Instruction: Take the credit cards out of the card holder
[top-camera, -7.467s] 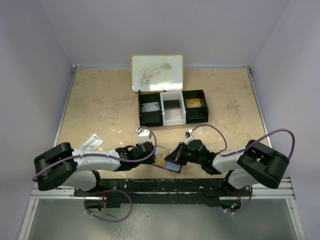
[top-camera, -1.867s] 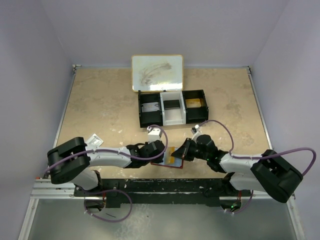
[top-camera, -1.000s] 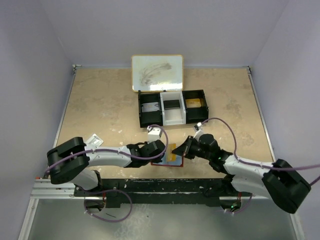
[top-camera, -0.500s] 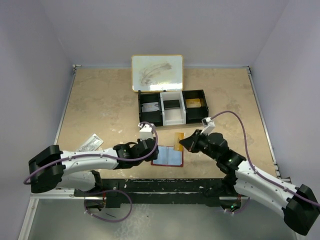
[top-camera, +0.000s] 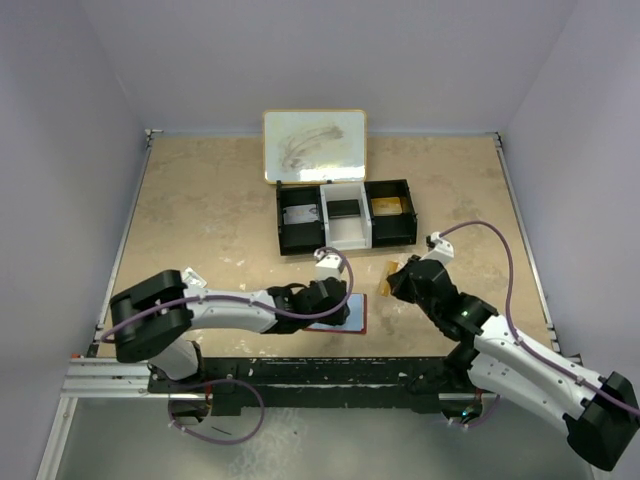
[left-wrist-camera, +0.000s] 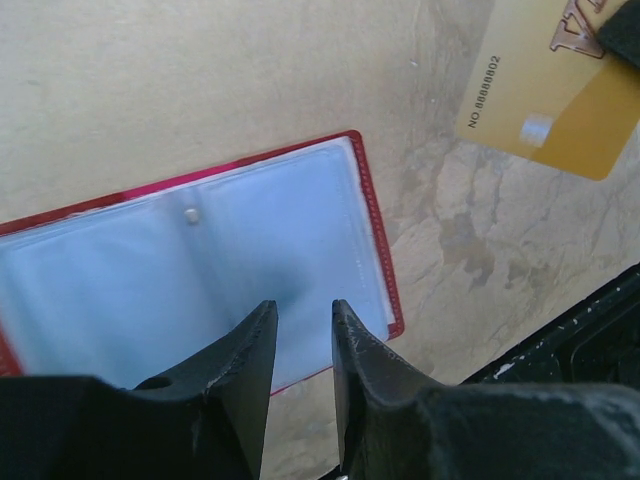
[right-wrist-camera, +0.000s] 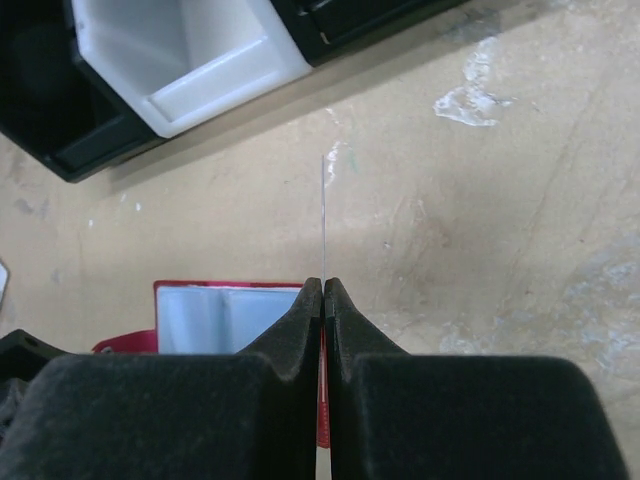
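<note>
Card holder (left-wrist-camera: 200, 260): red-rimmed, glossy blue sleeves; gold card (left-wrist-camera: 545, 95) thin, rectangular.

1. Your top view looks down from above and behind the arm bases, far enough back to take in the whole table (top-camera: 200, 200).
2. Your left wrist view faces steeply down, close over the card holder (left-wrist-camera: 200, 270).
3. Your right wrist view looks forward and down, close, toward the tray (right-wrist-camera: 230, 75).
4. All three views share the card holder and the gold card (left-wrist-camera: 540, 100).

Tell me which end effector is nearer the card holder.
Left. The left end effector is directly over the card holder; the right end effector is off to its right, pinching a gold card.
</note>
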